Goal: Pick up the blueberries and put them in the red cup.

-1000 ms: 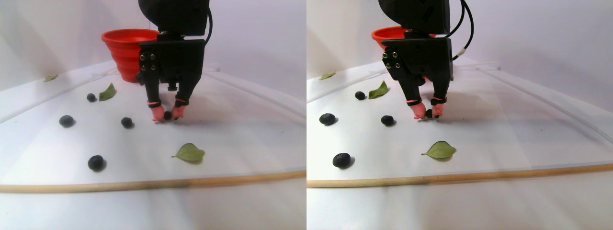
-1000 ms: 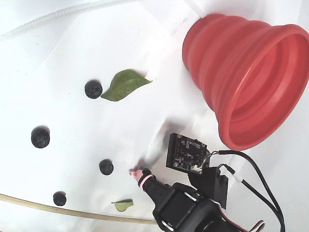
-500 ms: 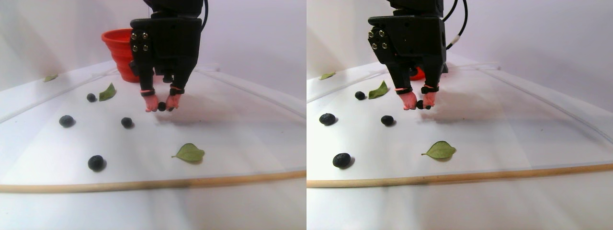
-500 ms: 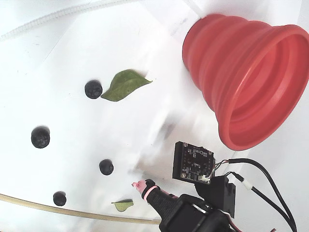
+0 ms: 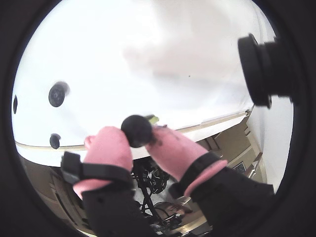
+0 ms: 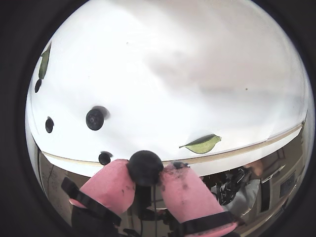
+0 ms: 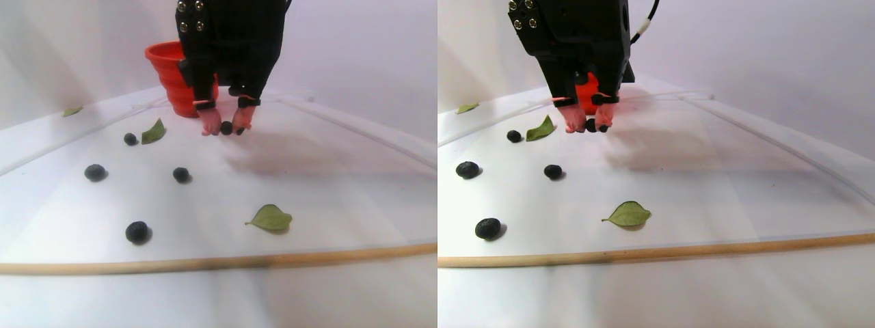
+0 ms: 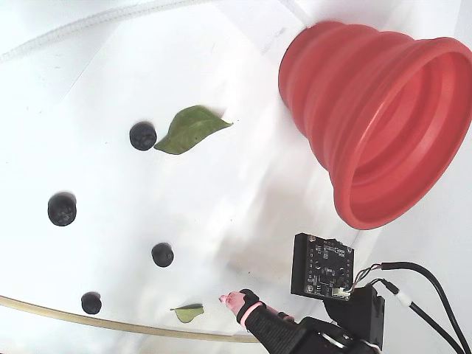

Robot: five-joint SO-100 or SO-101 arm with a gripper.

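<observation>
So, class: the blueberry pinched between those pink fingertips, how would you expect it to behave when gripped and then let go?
The blueberry is round, so once released it would likely roll. Only the very tips of the padded pink fingers pinch it, so it might slip out. It looks small and probably light, and a firm squeeze may bruise it.

White table, blueberries, leaves, red cup

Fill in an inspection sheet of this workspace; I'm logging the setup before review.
Surface: white table, wooden strip along its front edge.
Job's things: large red ribbed silicone cup upright; four small dark blueberries on table, one held blueberry.
Clutter: flat green leaves.
Grippers: black two-finger gripper with pink pads, shut on the berry, raised.
Cables: black cables on arm.
Surroundings: plain white walls.
</observation>
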